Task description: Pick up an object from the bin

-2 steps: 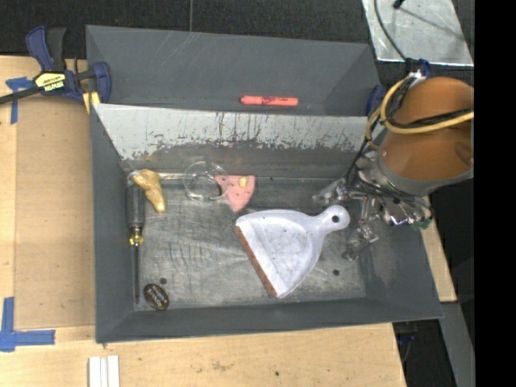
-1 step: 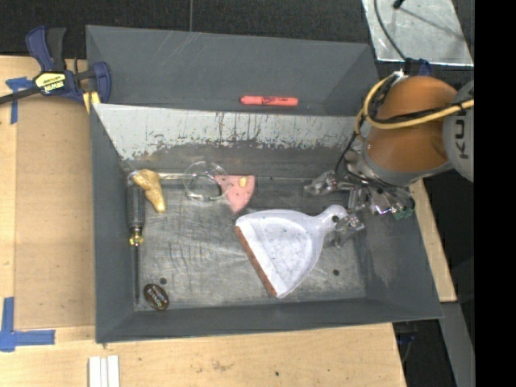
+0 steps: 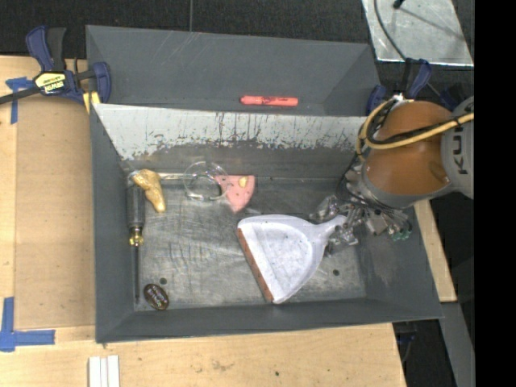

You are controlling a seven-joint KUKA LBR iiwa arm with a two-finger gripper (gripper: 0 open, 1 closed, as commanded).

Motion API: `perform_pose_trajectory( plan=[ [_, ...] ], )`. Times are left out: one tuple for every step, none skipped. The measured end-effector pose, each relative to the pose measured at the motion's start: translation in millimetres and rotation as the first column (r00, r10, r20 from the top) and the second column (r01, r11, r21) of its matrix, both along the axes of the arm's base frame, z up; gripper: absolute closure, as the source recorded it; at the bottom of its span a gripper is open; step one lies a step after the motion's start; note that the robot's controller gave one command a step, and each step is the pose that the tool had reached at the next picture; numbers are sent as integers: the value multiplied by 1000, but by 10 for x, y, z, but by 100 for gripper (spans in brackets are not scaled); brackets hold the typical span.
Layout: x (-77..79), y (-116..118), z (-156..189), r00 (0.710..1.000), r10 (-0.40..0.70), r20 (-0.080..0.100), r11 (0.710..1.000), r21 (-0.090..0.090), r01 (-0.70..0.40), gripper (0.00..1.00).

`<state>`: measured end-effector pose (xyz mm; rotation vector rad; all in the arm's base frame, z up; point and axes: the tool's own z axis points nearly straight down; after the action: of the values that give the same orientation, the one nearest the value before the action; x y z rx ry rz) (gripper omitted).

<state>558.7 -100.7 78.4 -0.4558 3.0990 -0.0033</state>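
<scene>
A white dustpan (image 3: 282, 255) with a brown front edge lies in the middle right of the bin, its narrow handle pointing right. My gripper (image 3: 345, 220) is low at the bin's right side, right at the tip of that handle. A pink flat piece (image 3: 240, 189) lies near the back wall, left of the gripper and apart from it.
A clear glass cup (image 3: 203, 181) lies on its side next to the pink piece. A golden curved piece (image 3: 150, 189) and a dark rod with a brass end (image 3: 135, 216) lie at the left wall. A dark round disc (image 3: 156, 297) sits in the front left corner.
</scene>
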Motion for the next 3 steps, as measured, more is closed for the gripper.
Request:
perform_pose_trajectory(
  plan=[
    [0, 0, 0, 1000, 1, 0, 1000, 0, -1, 100],
    [14, 12, 435, 1000, -8, -13, 1000, 2, 8, 100],
    [-93, -135, 717, 1000, -4, -3, 1000, -1, 4, 100]
  ],
)
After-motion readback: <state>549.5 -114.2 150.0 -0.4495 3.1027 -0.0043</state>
